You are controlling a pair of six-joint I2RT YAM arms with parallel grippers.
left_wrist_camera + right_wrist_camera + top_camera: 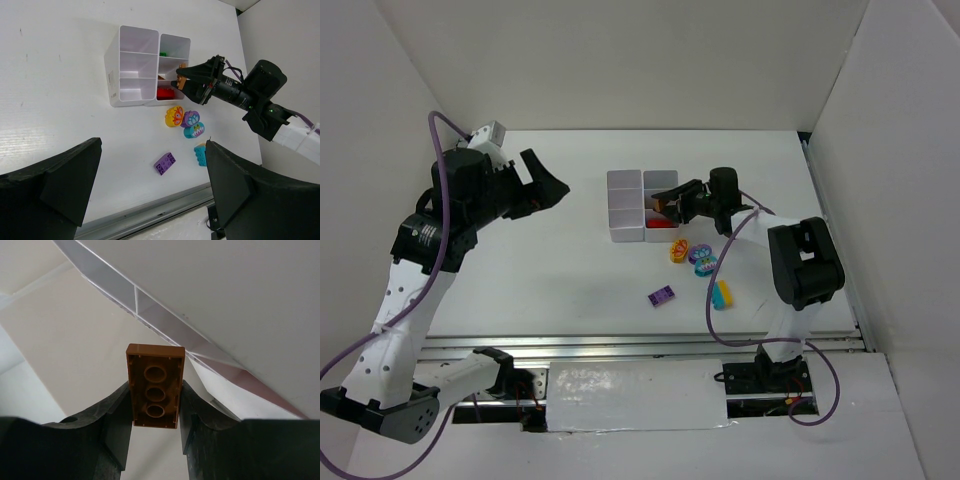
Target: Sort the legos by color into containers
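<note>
Right tool [668,203] clamped on one orange-brown brick [155,385] over the right column of the six-compartment containers [112,75]. Left tool [538,185] raised, fingers apart, empty. Six loose legos [661,295] lie on the desk [550,270]. One red brick [165,93] and one green brick [163,54] sit inside.

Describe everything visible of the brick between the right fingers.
Brown-orange glossy plastic brick, flat and rectangular; its hollow underside with three round tubes faces the wrist camera. It is pinched by its long sides between the right fingers, sticking out past them, in the air by the right column of the containers. Nothing else touches it.
</note>
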